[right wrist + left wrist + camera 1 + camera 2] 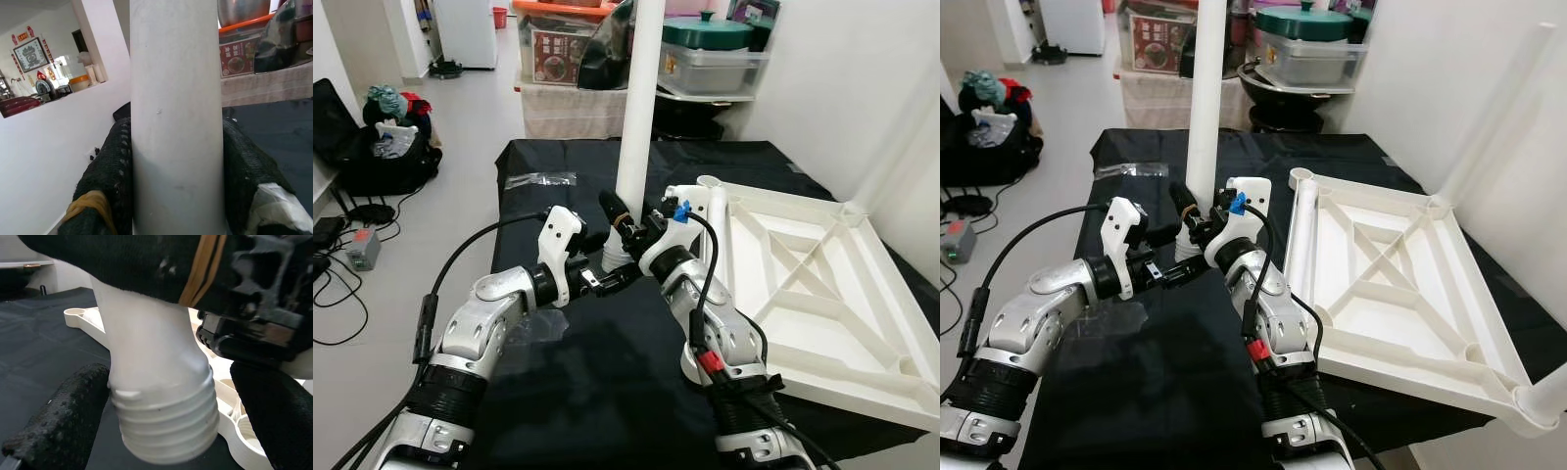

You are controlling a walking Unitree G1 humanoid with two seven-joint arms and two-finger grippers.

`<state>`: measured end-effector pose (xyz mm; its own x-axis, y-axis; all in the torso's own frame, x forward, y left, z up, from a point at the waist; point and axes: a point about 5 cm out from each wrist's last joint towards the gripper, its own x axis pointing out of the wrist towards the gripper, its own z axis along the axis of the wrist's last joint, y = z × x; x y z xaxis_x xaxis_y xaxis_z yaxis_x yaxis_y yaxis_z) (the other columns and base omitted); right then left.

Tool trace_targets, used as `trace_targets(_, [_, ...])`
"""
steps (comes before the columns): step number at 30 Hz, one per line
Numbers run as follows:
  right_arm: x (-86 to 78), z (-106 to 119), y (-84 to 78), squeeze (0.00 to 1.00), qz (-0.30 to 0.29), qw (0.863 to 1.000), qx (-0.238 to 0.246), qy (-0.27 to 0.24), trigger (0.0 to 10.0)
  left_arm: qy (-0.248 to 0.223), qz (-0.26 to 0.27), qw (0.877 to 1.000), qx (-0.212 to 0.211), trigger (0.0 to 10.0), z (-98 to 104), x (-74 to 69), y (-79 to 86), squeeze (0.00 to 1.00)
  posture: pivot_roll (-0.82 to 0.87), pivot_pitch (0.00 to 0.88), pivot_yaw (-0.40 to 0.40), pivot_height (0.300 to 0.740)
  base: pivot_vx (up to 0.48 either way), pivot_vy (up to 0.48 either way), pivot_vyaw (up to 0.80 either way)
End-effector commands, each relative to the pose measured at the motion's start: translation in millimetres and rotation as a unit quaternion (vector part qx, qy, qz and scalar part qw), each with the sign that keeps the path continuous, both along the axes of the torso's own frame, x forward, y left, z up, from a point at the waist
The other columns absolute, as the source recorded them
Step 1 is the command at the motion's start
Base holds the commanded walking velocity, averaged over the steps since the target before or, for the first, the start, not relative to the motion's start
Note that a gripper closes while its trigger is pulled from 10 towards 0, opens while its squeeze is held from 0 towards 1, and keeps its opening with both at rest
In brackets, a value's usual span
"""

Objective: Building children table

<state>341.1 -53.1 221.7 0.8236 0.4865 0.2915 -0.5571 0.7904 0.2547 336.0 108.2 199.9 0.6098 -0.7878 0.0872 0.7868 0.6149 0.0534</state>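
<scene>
The right gripper [628, 227] is clamped on a white table leg [637, 127], its two black fingers [110, 171] pressed against either side of the smooth tube and holding it upright above the black-draped table [568, 392]. A yellow-brown band wraps one finger near its base. The left gripper [607, 279] sits lower on the same leg, at its threaded end [168, 426]; its padded black fingers [63, 416] stand to either side of the ribbed screw collar, and whether they actually press on it cannot be told. The collar hangs just above the black cloth.

Just beside the two grippers, on the robot's right, lies the white plastic tabletop [822, 284], turned underside up, with raised ribs crossing diagonally and round sockets at its corners. A second white leg [717, 230] lies along the edge nearest the grippers. In the right eye view another white leg [1503, 108] rises slantwise from the far corner of the tabletop.

A clear plastic bag [540, 179] lies on the far left part of the cloth. Beyond the table stand stacked storage boxes, one with a green lid [707, 32] and one with an orange lid [563, 10]. On the floor to the left are a dark bag with clothes [386, 137] and loose cables [337, 284].
</scene>
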Motion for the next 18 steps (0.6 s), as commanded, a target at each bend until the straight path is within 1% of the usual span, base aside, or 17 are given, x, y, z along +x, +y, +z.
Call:
trace_targets(1, [-11.2, -7, 21.8, 0.00, 0.029, 0.999, 0.029, 0.012, 0.0, -0.009, 0.003, 1.000, -0.001, 10.0, 2, 3.1, -2.9, 0.00, 0.02, 0.000, -0.069, 0.740, 0.000, 0.000, 0.00])
trace_targets(6, [-12.8, -5, 22.7, 0.00, 0.033, 0.999, 0.029, 0.008, 0.0, -0.006, 0.013, 1.000, 0.009, 10.0, -1, 5.9, -1.8, 0.00, 0.02, 0.000, -0.067, 0.740, 0.000, 0.000, 0.00])
trace_targets(8, [-14.9, -2, 23.6, 0.00, 0.039, 0.999, 0.032, 0.000, 0.0, -0.002, 0.032, 0.999, 0.019, 10.0, -4, 9.9, 0.7, 0.00, 0.01, 0.000, -0.064, 0.740, 0.000, 0.000, 0.00])
trace_targets(9, [-14.9, -2, 23.6, 0.00, 0.039, 0.999, 0.032, 0.000, 0.0, -0.002, 0.032, 0.999, 0.019, 10.0, -4, 9.9, 0.7, 0.00, 0.01, 0.000, -0.064, 0.740, 0.000, 0.000, 0.00])
trace_targets(12, [-21.1, 4, 27.4, 0.00, 0.058, 0.997, 0.038, -0.015, 0.0, 0.011, 0.061, 0.998, 0.023, 10.0, -8, 16.9, 6.0, 0.00, 0.01, 0.000, -0.062, 0.740, 0.000, 0.000, 0.00])
trace_targets(18, [-25.1, 9, 30.5, 0.00, 0.072, 0.996, 0.037, -0.029, 0.0, 0.014, 0.065, 0.997, 0.026, 10.0, -11, 18.9, 5.5, 0.00, 0.01, 0.000, -0.060, 0.740, 0.000, 0.000, 0.00])
